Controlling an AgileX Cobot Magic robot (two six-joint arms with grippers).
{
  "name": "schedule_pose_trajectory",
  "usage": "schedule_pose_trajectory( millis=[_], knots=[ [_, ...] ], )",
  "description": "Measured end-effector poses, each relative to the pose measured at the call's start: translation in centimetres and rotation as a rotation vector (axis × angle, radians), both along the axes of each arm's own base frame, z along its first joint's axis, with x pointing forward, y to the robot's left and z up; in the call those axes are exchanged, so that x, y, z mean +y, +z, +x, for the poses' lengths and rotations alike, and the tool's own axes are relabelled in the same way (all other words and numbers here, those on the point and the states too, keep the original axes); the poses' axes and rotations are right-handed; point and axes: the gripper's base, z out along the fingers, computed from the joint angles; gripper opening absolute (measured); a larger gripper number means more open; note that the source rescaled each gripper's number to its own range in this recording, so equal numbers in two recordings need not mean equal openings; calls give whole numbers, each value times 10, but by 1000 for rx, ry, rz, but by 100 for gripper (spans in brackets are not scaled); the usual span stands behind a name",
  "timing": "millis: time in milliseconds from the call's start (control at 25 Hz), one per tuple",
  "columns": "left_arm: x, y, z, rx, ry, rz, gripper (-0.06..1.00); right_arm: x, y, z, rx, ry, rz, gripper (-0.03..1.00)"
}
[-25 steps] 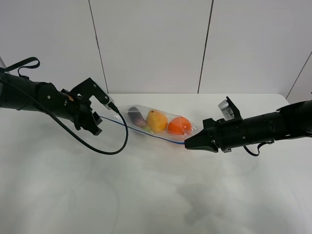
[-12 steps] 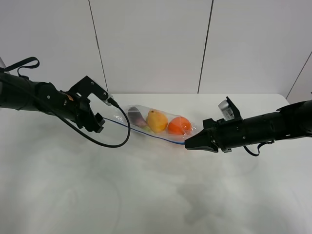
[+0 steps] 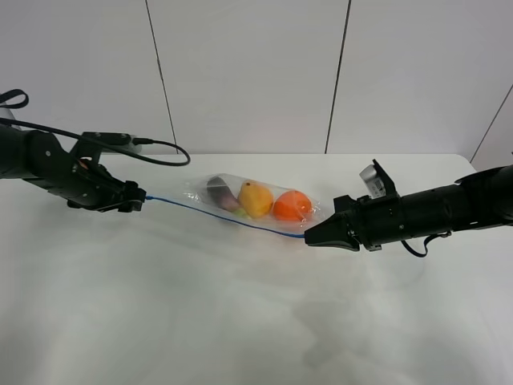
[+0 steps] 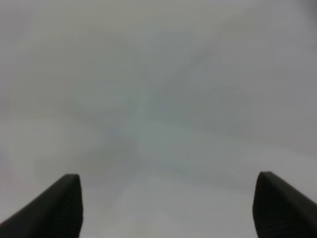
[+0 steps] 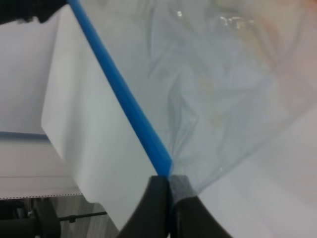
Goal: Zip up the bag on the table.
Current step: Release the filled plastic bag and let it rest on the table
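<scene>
The bag (image 3: 256, 202) lies centred on the table (image 3: 240, 321).

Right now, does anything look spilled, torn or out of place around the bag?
Nothing stands out. The eggplant, yellow fruit and orange are all inside the bag, and nothing lies spilled on the table. The plastic only puckers at the corner where the right gripper pinches the blue zipper strip.
</scene>
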Motion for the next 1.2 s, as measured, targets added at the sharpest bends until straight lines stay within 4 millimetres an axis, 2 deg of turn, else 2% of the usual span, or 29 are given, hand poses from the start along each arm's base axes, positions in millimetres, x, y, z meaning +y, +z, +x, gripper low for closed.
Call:
schedule_pose_trajectory(
  millis=[280,400,880,1080,1200],
  knots=[
    [52,-7,-13,151,162,-28,100,0,0,0,-14,10,-7,0],
    [65,-4,-18,180,198,-33,100,0,0,0,-15,11,-7,0],
    [63,29,-27,245,187,-48,100,0,0,0,-17,12,-8,0],
    [60,68,-43,212,170,-46,100,0,0,0,-18,12,-9,0],
    [58,99,-56,131,156,-35,100,0,0,0,-18,12,-9,0]
  ],
)
